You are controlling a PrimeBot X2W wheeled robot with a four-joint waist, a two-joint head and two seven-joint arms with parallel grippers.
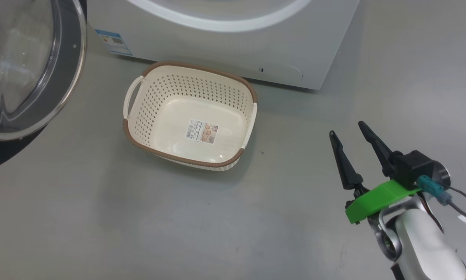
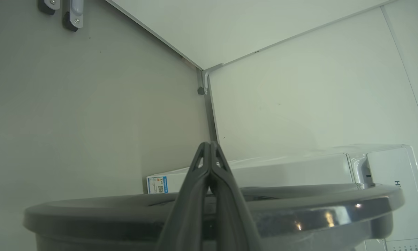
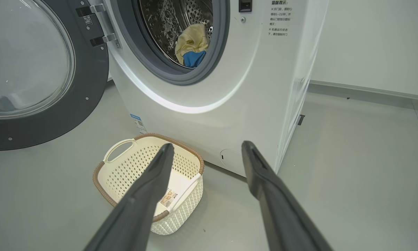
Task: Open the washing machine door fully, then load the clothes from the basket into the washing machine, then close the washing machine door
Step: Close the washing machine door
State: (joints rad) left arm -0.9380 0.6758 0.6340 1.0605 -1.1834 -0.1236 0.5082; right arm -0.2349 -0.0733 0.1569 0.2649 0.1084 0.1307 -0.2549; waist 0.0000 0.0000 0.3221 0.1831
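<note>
Washing machine door (image 3: 27,66) swung wide open, left of washing machine (image 3: 229,87), clothes (image 3: 191,43) inside drum, basket (image 1: 155,97) on floor just before machine front, left gripper (image 2: 209,143) jaws together at door rim, right gripper (image 1: 345,128) jaws apart, holding nothing

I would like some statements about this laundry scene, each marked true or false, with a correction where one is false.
1. The clothes lie in the basket. False: the basket is empty; they are inside the washing machine.
2. The washing machine door stands open. True.
3. The right gripper is open and holds nothing. True.
4. The left gripper is open wide. False: its fingers are pressed together.
5. The basket lies tipped on its side. False: it stands upright.
</note>
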